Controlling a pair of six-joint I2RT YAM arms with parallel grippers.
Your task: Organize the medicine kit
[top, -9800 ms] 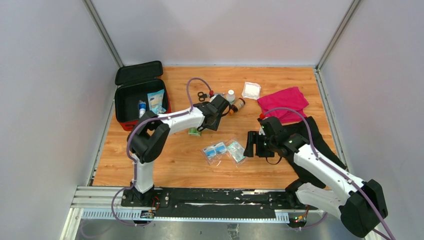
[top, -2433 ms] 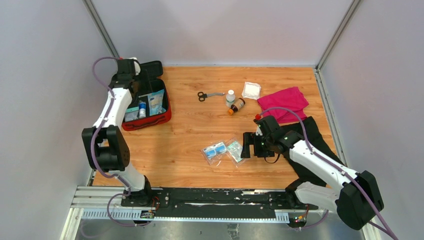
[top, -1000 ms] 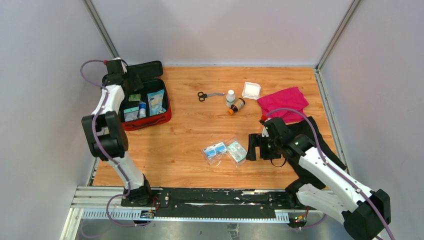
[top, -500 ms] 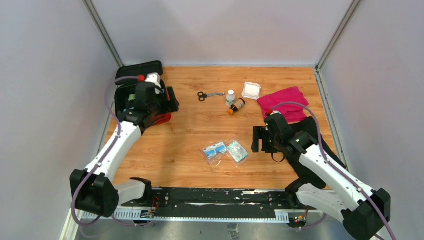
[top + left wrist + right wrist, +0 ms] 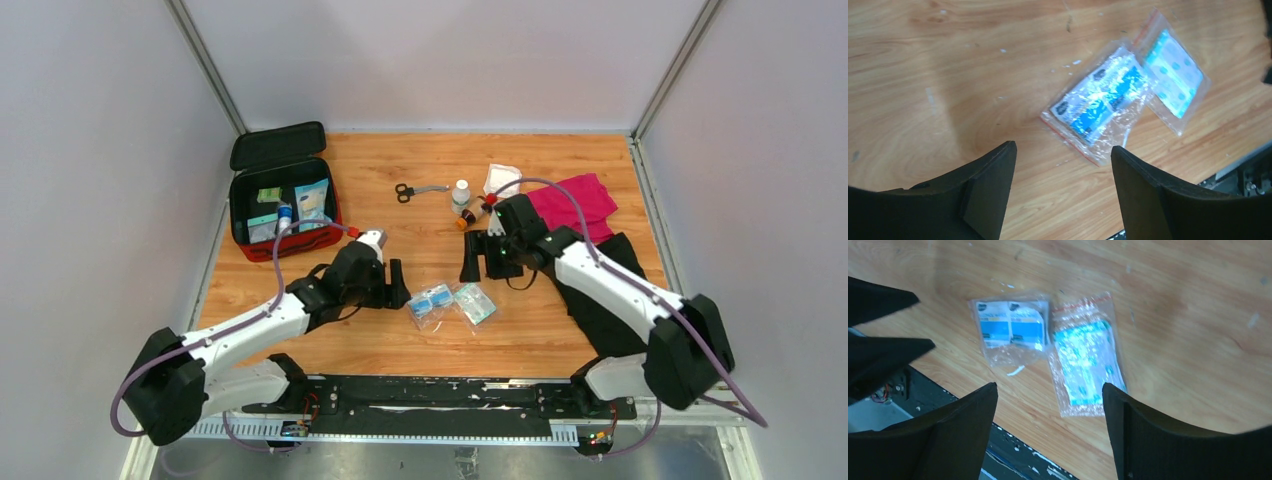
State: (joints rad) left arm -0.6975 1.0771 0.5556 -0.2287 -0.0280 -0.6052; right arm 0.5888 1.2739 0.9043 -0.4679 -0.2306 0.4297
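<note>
**Overhead and wrist views: open kit, two empty grippers beside the packets**

Medicine kit (image 5: 290, 243): upper left of the overhead view, lid thrown back toward the far wall, several small items lying in the black interior.

Left gripper (image 5: 400, 285): low over the wood at centre, well apart from the kit, just left of a blue-printed packet (image 5: 429, 300). In the left wrist view (image 5: 1063, 150), fingers (image 5: 990, 185) spread wide with nothing between them, the packet (image 5: 1100, 102) just beyond the tips.

Right gripper (image 5: 470, 258): right of centre, above a teal-printed packet (image 5: 472, 300). In the right wrist view (image 5: 1049, 387), fingers (image 5: 965, 425) likewise apart and empty, both packets framed in the gap, side by side and touching.

Upper centre: scissors (image 5: 413, 190), a white bottle (image 5: 461, 192) and a brown bottle (image 5: 474, 211).

Right side: a magenta cloth (image 5: 575, 200) and a black cloth (image 5: 610, 300).
</note>
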